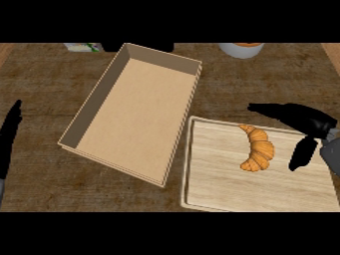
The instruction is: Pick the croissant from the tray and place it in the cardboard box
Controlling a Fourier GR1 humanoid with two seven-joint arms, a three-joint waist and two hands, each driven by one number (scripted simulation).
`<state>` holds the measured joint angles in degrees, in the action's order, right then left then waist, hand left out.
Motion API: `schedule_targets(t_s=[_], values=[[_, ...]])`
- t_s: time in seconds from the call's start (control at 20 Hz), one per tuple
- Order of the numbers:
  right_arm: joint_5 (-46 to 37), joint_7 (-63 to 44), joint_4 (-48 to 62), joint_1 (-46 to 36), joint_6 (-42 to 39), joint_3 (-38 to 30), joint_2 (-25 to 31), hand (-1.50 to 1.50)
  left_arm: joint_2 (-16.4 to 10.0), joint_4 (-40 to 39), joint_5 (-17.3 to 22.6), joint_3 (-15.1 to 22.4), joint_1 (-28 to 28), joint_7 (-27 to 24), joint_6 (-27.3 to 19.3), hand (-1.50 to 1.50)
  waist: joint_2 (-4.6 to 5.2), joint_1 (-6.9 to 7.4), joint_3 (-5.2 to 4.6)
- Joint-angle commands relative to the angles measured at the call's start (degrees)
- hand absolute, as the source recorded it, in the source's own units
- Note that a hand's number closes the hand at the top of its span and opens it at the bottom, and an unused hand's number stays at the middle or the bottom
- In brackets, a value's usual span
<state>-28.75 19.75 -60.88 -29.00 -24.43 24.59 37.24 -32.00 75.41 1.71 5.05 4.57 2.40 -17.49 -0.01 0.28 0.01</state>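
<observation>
The cardboard box (132, 119) lies open-topped with a bare floor, so there is room to come down anywhere inside. Its long right wall stands between that floor and the tray (224, 184), whose left rim lies just beside it. On the tray, bare wood shows left of and below the croissant (258, 148) — the right hand (305, 119), fingers spread, fills the room on its right. A white container (241, 49) at the far edge of the counter (290, 74) stands well apart.
</observation>
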Motion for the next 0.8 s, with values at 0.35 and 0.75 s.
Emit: schedule_targets(t_s=[0.35,0.75], values=[[-6.7,3.0,-3.6,4.0,-4.0,-6.2,-3.7,-1.5,2.4,-1.8,-3.4,-5.8,1.8,-0.3,5.2,0.0,0.0,-0.29,-0.01],[-6.9,4.2,-13.1,9.3,-9.1,-10.2,-4.0,-1.5,4.3,2.5,-6.3,-7.6,-0.2,2.8,5.9,0.0,-0.05,-0.24,0.0]])
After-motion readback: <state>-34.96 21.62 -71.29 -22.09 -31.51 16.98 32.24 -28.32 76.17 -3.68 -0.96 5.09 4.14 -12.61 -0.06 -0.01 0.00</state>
